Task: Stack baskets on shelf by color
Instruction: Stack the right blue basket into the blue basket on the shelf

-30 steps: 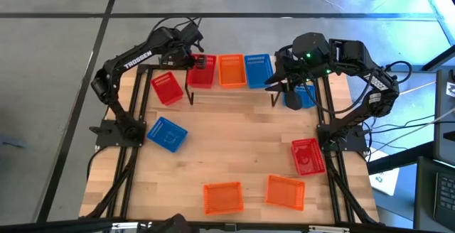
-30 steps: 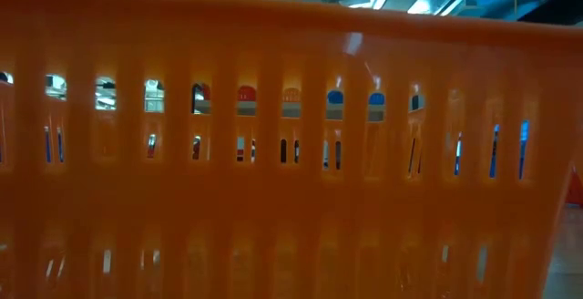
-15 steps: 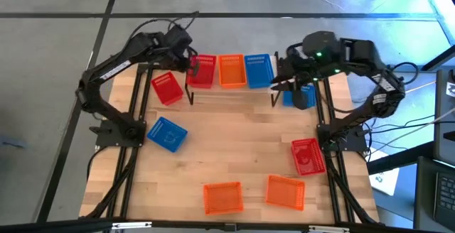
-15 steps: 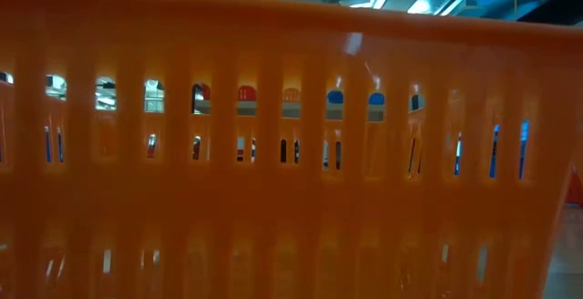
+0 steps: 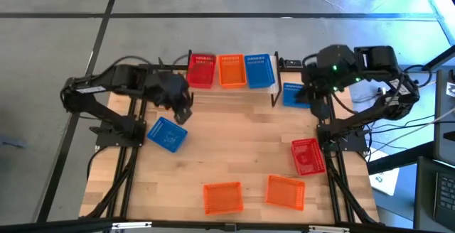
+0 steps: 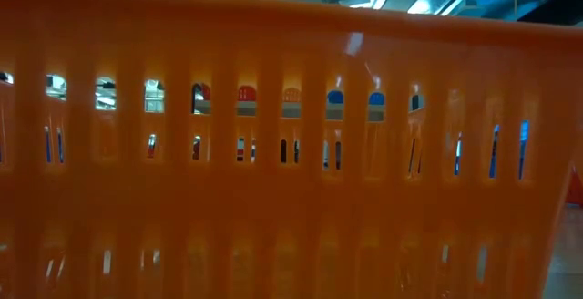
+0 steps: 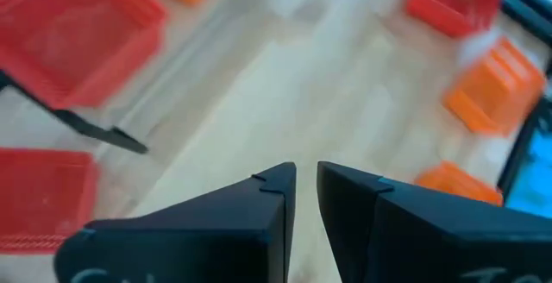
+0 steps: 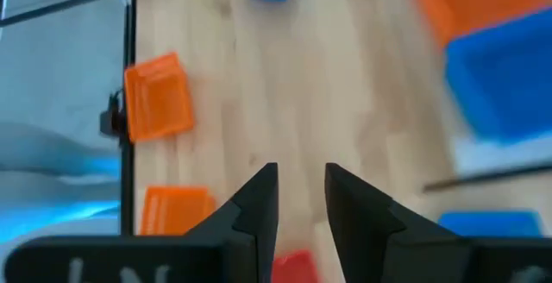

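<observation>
The shelf (image 5: 231, 93) stands at the table's far edge with a red basket (image 5: 202, 70), an orange basket (image 5: 231, 70) and a blue basket (image 5: 259, 70) side by side on its top. My left gripper (image 5: 183, 112) (image 7: 306, 184) hangs over the table near the shelf's left end, narrowly open and empty, just far of a blue basket (image 5: 167, 133) on the table. A second red basket (image 7: 39, 197) lies on the table beneath that arm. My right gripper (image 5: 311, 99) (image 8: 301, 188) hangs open and empty by a blue basket (image 5: 291, 93) right of the shelf.
On the table lie a red basket (image 5: 308, 156) at the right and two orange baskets (image 5: 222, 197) (image 5: 286, 192) near the front edge. One orange basket's slotted wall (image 6: 291, 153) fills the low view. The table's middle (image 5: 234, 137) is bare wood.
My left gripper has drawn back from the red basket on the shelf, swinging toward the table's near edge and rising, rolling as it went. My right gripper has moved a little toward the table's right edge. The baskets have kept still.
</observation>
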